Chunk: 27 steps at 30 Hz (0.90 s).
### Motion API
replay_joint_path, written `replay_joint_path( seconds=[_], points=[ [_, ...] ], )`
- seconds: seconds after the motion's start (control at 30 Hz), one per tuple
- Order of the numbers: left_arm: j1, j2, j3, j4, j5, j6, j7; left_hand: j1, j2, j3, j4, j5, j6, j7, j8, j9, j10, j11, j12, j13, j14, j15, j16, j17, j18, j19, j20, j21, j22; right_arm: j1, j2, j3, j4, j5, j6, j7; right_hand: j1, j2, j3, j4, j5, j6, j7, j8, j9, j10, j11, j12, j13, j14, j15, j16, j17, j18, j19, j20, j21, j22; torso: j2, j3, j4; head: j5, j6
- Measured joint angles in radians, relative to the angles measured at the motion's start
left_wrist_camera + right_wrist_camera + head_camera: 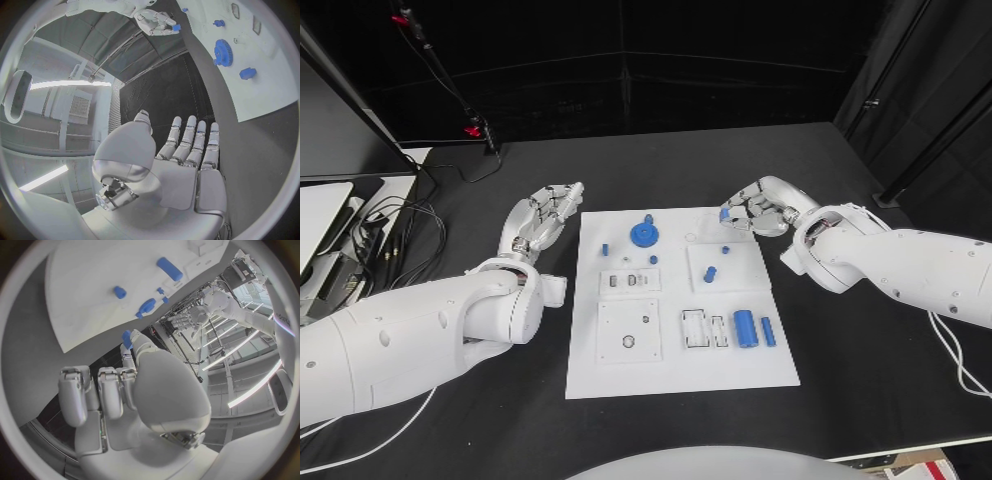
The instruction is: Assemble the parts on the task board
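The white task board (675, 370) lies in the middle of the black table. On its far part sit a blue gear (643, 234) and several small blue pieces, such as a peg (710, 272). Two blue cylinders (746, 328) lie near its right edge. My right hand (764, 212) hovers at the board's far right corner and pinches a small blue part (727, 214) between thumb and finger; the part (127, 338) shows at the fingertips in the right wrist view. My left hand (548, 212) is beside the board's far left corner with its fingers (190, 140) straight and apart, holding nothing. The gear (222, 51) lies to the right of it.
Empty rectangular slots (698, 330) and a recessed plate (629, 340) mark the board's near half. Cables (401, 225) and a monitor's edge (336, 180) lie at the table's far left. A black stand (452, 90) rises at the back left.
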Motion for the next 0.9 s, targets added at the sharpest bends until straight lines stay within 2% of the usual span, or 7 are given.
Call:
replay_joint_path(
  seconds=[0.2, 0.37, 0.47, 0.7, 0.9],
  points=[
    [0.0, 0.005, 0.0, 0.0, 0.0, 0.0, 0.0, 0.0, 0.0, 0.0, 0.0, 0.0, 0.0, 0.0, 0.0, 0.0, 0.0, 0.0, 0.0, 0.0, 0.0, 0.0, 0.0, 0.0, 0.0, 0.0, 0.0, 0.0, 0.0, 0.009, 0.04, 0.0, 0.082, -0.014, 0.006, -0.046, 0.0, 0.0, 0.0, 0.0, -0.004, 0.0, 0.0, 0.0, 0.0, 0.0, 0.0, 0.0, 0.0, 0.0, 0.0, 0.0, 0.0, 0.0, 0.0, 0.0, 0.0, 0.0, 0.0, 0.0005, 0.0035, 0.026, -0.007],
    [0.0, 0.004, 0.0, 0.0, 0.0, 0.0, 0.0, 0.0, 0.0, 0.0, 0.0, 0.0, 0.0, 0.0, 0.0, 0.0, 0.0, 0.0, 0.0, 0.0, 0.0, 0.0, 0.0, 0.0, 0.0, 0.0, 0.0, 0.0, 0.0, 0.011, 0.077, 0.0, 0.129, -0.042, 0.019, -0.106, 0.0, 0.0, 0.0, 0.0, -0.005, 0.006, 0.004, -0.001, -0.001, 0.0, 0.0, 0.0, 0.0, 0.0, 0.0, 0.0, 0.0, 0.0, 0.0, 0.0, 0.0, 0.0, 0.0, 0.001, 0.0044, 0.067, -0.022],
    [0.0, 0.005, 0.0, 0.0, 0.0, 0.0, 0.0, 0.003, 0.003, 0.0, 0.0, 0.0, 0.0, 0.0, 0.0, 0.0, 0.0, 0.0, 0.0, 0.0, 0.0, 0.0, 0.0, 0.0, 0.0, 0.0, 0.0, 0.0, 0.0, 0.011, 0.101, 0.0, 0.149, -0.064, 0.03, -0.147, 0.0, 0.0, 0.005, -0.005, -0.008, 0.006, 0.004, -0.002, -0.002, 0.0, 0.0, 0.0, 0.0, 0.0, 0.0, 0.0, 0.0, 0.0, -0.003, -0.003, 0.0, 0.0, 0.0, 0.0009, 0.0044, 0.079, -0.027],
    [0.0, 0.008, 0.0, 0.001, 0.0, 0.0, 0.0, 0.004, 0.004, 0.0, 0.0, 0.0, 0.0, 0.0, 0.0, 0.0, 0.0, 0.0, 0.0, 0.0, 0.0, 0.0, 0.0, 0.0, 0.0, 0.0, 0.0, 0.0, 0.0, 0.008, 0.146, 0.0, 0.166, -0.103, 0.063, -0.215, 0.003, 0.003, 0.004, -0.01, -0.002, 0.012, 0.009, -0.005, -0.002, 0.0, 0.0, 0.0, 0.0, 0.0, 0.0, 0.0, 0.0, 0.0, -0.004, -0.004, 0.0, 0.0, 0.001, 0.0011, 0.0044, 0.085, -0.032],
    [0.0, 0.007, 0.0, 0.002, 0.0, 0.0, 0.0, 0.004, 0.004, 0.0, 0.0, 0.0, 0.0, 0.0, 0.0, 0.0, 0.0, 0.0, 0.0, 0.0, 0.003, 0.003, 0.0, 0.0, 0.0, 0.0, 0.0, 0.0, 0.0, -0.015, 0.174, -0.001, 0.177, -0.138, 0.084, -0.266, 0.004, 0.004, 0.002, -0.013, 0.001, 0.014, 0.012, -0.01, -0.002, 0.0, 0.0, 0.0, 0.0, 0.0, 0.0, 0.0, 0.0, 0.0, -0.004, -0.004, 0.0, 0.0, 0.001, 0.0014, 0.0029, 0.087, -0.039]
  ],
)
